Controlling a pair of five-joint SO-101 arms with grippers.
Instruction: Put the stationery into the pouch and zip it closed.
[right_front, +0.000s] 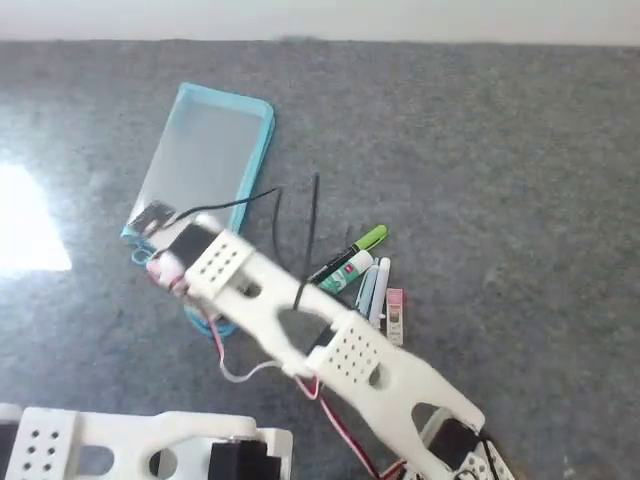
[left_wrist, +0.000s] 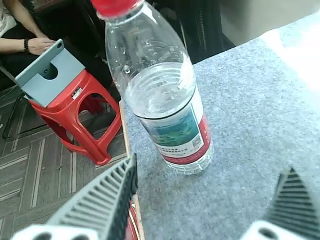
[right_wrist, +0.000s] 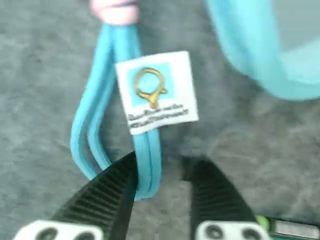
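Early step, by my read: nothing has gone into the pouch (right_front: 205, 150) yet. It lies flat in the upper left of the high view. The stationery (right_front: 368, 275), a green marker and a few pens, sits bunched at centre frame, a short way from it.

The right gripper (right_wrist: 167, 162) is down at the pouch's near end, its jaws narrowly apart and straddling the teal strap (right_wrist: 92, 125) with its white tag (right_wrist: 155, 92). One finger touches the strap and the other shows a gap, so I see no firm clamp. It looks set to take hold of the pouch and steady it.

Next call: close on that strap, or find the zip pull, which I can't make out. Then the mouth has to open before any pen goes in.

The left gripper (left_wrist: 210, 167) hangs wide apart, holding nothing. It faces a water bottle (left_wrist: 160, 100) standing upright on the grey felt surface (right_front: 500, 150), near its edge. A black cable (right_front: 312, 215) on the right arm hangs above the felt. Beyond the edge there's a red stool (left_wrist: 75, 120) on a wood-pattern floor (left_wrist: 30, 170).
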